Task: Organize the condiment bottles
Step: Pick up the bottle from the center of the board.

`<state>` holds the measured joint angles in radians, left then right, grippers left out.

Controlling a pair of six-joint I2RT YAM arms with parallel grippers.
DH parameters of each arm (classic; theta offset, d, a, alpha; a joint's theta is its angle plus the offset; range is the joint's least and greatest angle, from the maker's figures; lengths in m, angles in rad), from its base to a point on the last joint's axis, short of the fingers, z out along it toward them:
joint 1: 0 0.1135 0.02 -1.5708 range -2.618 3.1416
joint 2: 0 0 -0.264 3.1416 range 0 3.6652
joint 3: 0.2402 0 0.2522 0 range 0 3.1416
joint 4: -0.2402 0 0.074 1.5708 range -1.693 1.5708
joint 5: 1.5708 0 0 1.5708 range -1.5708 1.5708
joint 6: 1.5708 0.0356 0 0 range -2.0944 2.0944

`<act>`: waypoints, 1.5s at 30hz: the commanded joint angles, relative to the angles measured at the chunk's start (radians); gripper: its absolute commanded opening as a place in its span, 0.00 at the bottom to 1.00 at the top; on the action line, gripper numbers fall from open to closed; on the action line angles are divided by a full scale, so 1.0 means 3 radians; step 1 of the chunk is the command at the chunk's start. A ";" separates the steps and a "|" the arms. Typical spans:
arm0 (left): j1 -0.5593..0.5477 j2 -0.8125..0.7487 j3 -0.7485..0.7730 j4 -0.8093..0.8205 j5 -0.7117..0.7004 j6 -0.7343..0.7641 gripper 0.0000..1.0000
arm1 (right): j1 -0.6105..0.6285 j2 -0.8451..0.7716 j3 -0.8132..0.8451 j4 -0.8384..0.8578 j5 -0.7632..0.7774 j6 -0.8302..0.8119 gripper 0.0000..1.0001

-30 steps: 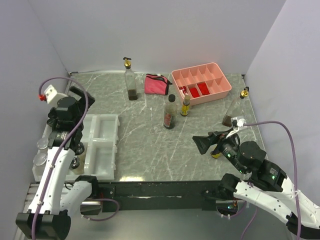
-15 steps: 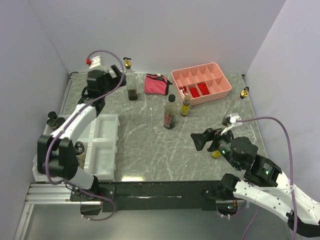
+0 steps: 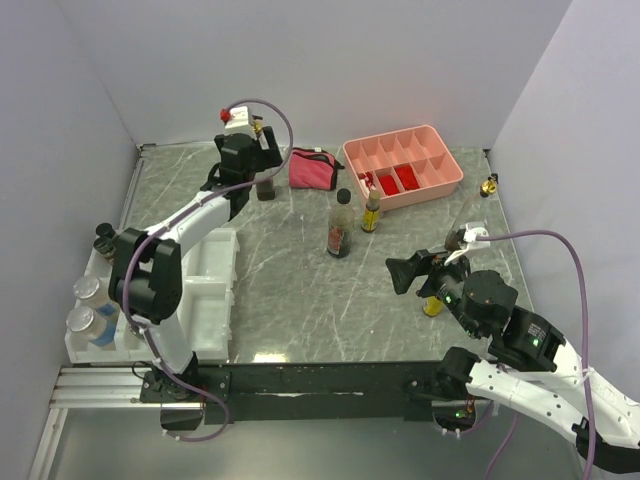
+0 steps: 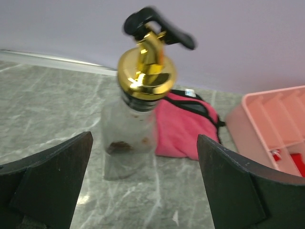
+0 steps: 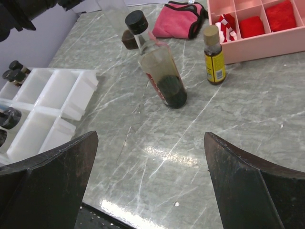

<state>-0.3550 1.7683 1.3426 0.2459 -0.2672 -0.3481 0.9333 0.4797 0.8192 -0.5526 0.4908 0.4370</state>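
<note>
Top external: left gripper point(image 3: 262, 152), jaws wide and empty, at the table's far edge, facing the gold-topped bottle point(image 3: 265, 186); right gripper point(image 3: 405, 272) wide, empty, toward the right edge.

Left wrist: bottle upright, framed between the fingers point(image 4: 52, 183), untouched, pink pouch point(image 4: 183, 124) just beside it. Best closed low on the glass, below the pump, then lifted straight.

Right wrist: black-capped bottle point(image 5: 159, 71) and small yellow bottle point(image 5: 214, 55) mid-table; white organiser point(image 5: 47, 109) at the left edge.

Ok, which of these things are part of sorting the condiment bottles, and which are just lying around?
Job: gold-topped bottle, black-capped bottle, small yellow bottle, lidded jars at the left edge.
Lying about: pink pouch, pink compartment tray with red items.
</note>
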 commanded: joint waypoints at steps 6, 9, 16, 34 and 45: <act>-0.0044 0.0272 0.0218 0.0336 -0.0367 0.0250 0.91 | -0.0012 0.0022 0.0163 0.0068 0.0174 -0.0071 1.00; -0.0044 0.0379 0.0315 0.0346 -0.0337 0.0316 0.87 | -0.0012 0.0002 0.0158 0.0068 0.0205 -0.0071 1.00; -0.0044 0.0604 0.0546 0.0280 -0.0352 0.0398 0.73 | -0.0012 0.0058 0.0179 0.0078 0.0205 -0.0096 1.00; -0.0054 0.0012 0.0193 0.0224 -0.0689 0.0148 0.01 | -0.0012 0.0001 0.0138 0.0068 0.0098 0.0006 1.00; -0.0044 -0.0550 -0.0016 0.0039 -0.1292 0.0204 0.01 | -0.0012 -0.0096 0.0148 0.0027 0.0031 0.0057 1.00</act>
<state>-0.3668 1.7473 1.3441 0.1783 -0.5625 -0.3077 0.9333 0.4644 0.8326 -0.5545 0.5037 0.4431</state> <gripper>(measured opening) 0.582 0.999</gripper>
